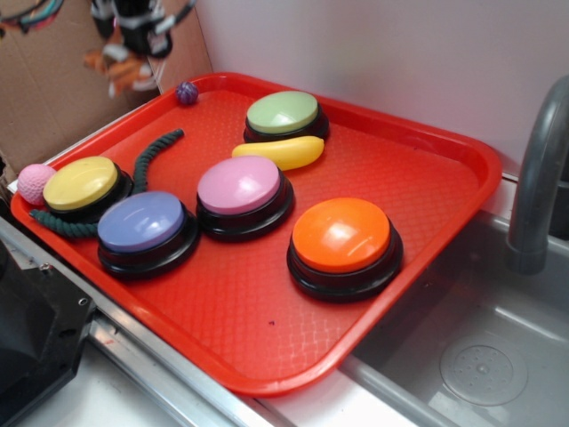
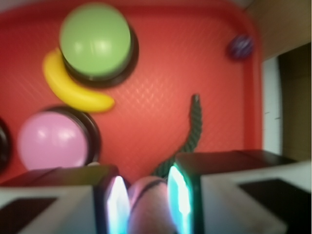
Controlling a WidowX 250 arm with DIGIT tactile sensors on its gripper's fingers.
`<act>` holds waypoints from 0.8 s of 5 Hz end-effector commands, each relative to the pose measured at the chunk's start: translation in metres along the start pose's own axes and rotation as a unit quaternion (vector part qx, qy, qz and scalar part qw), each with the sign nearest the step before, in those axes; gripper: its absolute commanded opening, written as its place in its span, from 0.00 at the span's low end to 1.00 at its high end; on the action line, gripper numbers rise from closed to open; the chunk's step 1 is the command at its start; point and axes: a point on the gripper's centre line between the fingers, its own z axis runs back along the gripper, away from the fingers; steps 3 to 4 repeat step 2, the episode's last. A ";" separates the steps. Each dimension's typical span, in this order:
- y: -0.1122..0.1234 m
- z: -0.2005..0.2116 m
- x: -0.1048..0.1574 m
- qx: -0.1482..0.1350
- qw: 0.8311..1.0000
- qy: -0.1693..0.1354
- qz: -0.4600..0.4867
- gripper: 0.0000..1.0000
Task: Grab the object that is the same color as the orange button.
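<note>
Plush tiger held in gripper above tray's far corner

Plush tiger (image 1: 120,69) appears at the upper left of the exterior view, off the tray and blurred, hanging under the dark gripper (image 1: 133,49). In the wrist view a pale, dark-striped form sits between the two fingers (image 2: 117,202) at the bottom centre, pressed on both sides; the jaws are closed narrow around it.

Red tray (image 1: 427,205) fills most of the exterior frame. Orange button (image 1: 342,234) stands right of centre on it, well apart from the gripper. Pink button (image 1: 240,185) is at centre, purple-blue button (image 1: 142,222) to its lower left, yellow button (image 1: 82,183) at far left, green button (image 1: 283,113) toward the top.

Yellow banana (image 1: 280,152) lies touching the green button's base. Dark green rope (image 1: 156,151) curves beside the yellow button. Small purple ball (image 1: 186,92) rests in the tray's upper corner; pink ball (image 1: 36,182) sits at the left edge.

Grey faucet (image 1: 538,178) stands at the right.
</note>
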 end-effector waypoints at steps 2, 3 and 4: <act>-0.002 0.029 0.003 -0.035 0.998 0.041 0.040 0.77; -0.002 0.029 0.003 -0.035 0.998 0.041 0.040 0.77; -0.002 0.029 0.003 -0.035 0.998 0.041 0.040 0.77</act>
